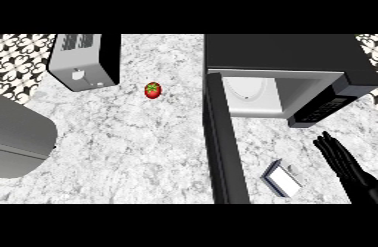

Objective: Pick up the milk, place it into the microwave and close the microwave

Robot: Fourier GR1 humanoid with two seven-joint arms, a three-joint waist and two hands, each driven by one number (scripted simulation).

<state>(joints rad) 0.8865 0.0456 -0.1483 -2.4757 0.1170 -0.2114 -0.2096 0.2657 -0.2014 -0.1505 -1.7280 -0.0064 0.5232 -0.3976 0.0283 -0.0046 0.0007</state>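
Speckled grey-and-white stone counter (133, 141) fills your view from above, with a strip of black-and-white patterned tile (22, 61) showing at the upper left corner and again at the upper right.

At the upper right stands the microwave (295, 53), a dark box with its door (225, 141) swung wide open. You see the door edge-on, as a long dark bar running from the oven's left front corner down toward the lower edge of the view. The oven's pale cavity (255, 96) is open to you, and a dark control panel (321, 108) with rows of small buttons sits at its right.

The milk (282, 178) is a small carton with a white face and bluish-grey sides. It lies on the counter at lower right, just to the right of the open door and below the cavity, outside the oven.

Your right hand (343, 161) comes in from the lower right edge, black, with its fingers straight and close together, pointing up and to the left. It is to the right of the carton, near it but apart, and holds nothing. Your left hand does not show.

Farther left, a red tomato (153, 90) with a green stem rests alone on the stone. At the upper left is a dark toaster (85, 61) with a pale front face. A large grey rounded object (22, 138) sits at the left edge; you cannot tell what it is.
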